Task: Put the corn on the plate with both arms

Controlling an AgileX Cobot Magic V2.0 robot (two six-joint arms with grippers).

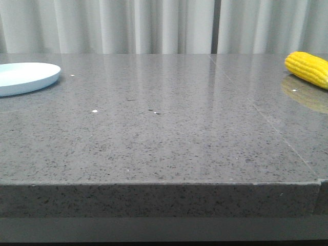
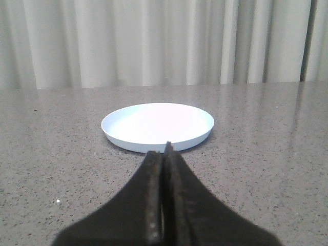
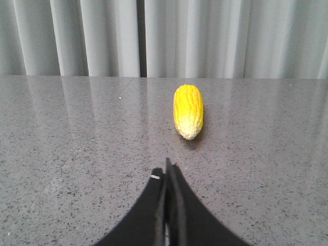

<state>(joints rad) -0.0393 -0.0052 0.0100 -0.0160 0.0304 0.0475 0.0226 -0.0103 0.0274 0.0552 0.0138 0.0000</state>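
Where the grey speckled table (image 1: 154, 138) runs out to the far left of the front view, the plate (image 1: 23, 78) sits flat on it, partly cut by the picture's edge, pale blue-white and bare. The corn (image 1: 308, 68) lies on the same table at the far right — well apart from the plate, with most of the tabletop between them. It throws a dim yellow reflection on the glossy surface just before it. Neither arm shows in the front view.

In the left wrist view the left gripper (image 2: 165, 154) has its two dark fingers pressed together, nothing between them, and the tips point at the near rim of the plate (image 2: 157, 126), which they do not touch.

In the right wrist view the right gripper (image 3: 168, 169) is likewise closed on nothing, fingers meeting in a thin seam. The corn (image 3: 188, 111) lies ahead of it — lengthwise, its paler tapered end turned toward the fingers, with a strip of bare table between tip and cob. Pale pleated curtains (image 1: 164, 25) hang behind the table.
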